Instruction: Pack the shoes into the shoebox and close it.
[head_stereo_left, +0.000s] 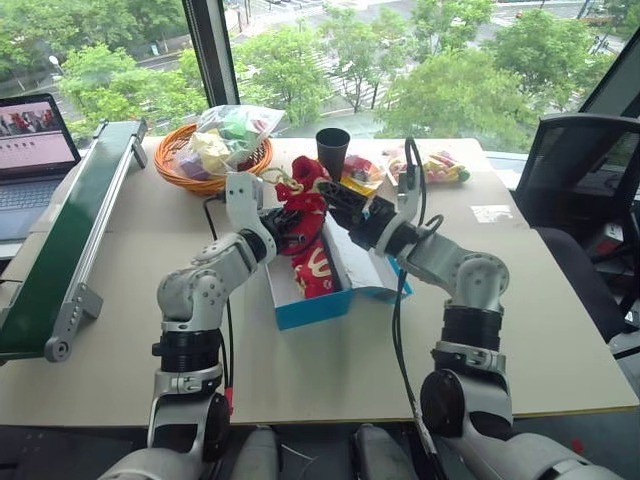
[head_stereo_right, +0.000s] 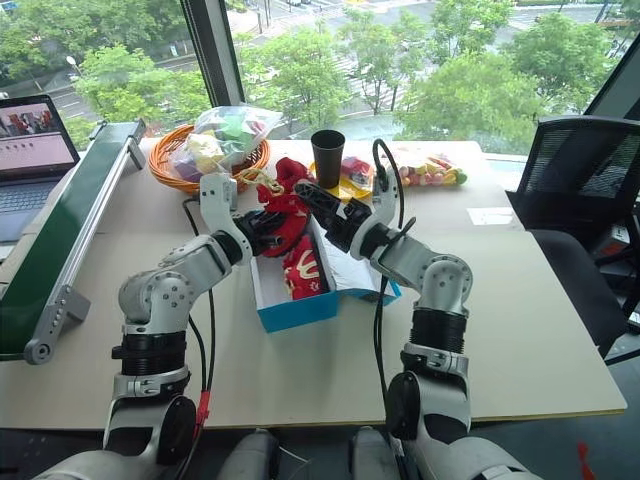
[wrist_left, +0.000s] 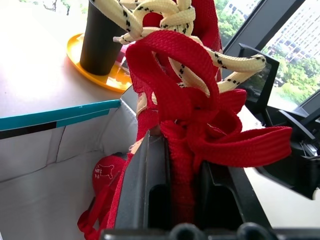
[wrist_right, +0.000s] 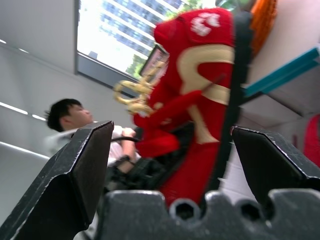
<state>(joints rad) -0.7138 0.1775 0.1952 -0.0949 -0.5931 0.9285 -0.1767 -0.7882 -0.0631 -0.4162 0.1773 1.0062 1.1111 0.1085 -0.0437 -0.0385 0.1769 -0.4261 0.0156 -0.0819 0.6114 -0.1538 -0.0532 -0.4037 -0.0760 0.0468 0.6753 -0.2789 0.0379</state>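
One shoe (head_stereo_left: 318, 268) lies in the shoebox (head_stereo_left: 312, 306) at frame centre. I've got my left gripper (head_stereo_left: 287, 228) clamped on the other shoe (head_stereo_left: 305, 190) above it — my right gripper (head_stereo_left: 338, 200) stands wide.

Daylight enters through the windows (head_stereo_left: 330, 50) beyond the far edge of the table (head_stereo_left: 120, 330); scene evenly bright, soft and diffuse. Shadows on the tabletop faint, weak-edged. Trees outside slightly washed out. Head views sharp across the table, mild bending of straight lines toward the frame corners. Left wrist view: near red shoe (wrist_left: 185, 125) crisp, window overexposed. Right wrist view: shoe soft with blur, background person (wrist_right: 75, 125) out of focus, window glare strong.
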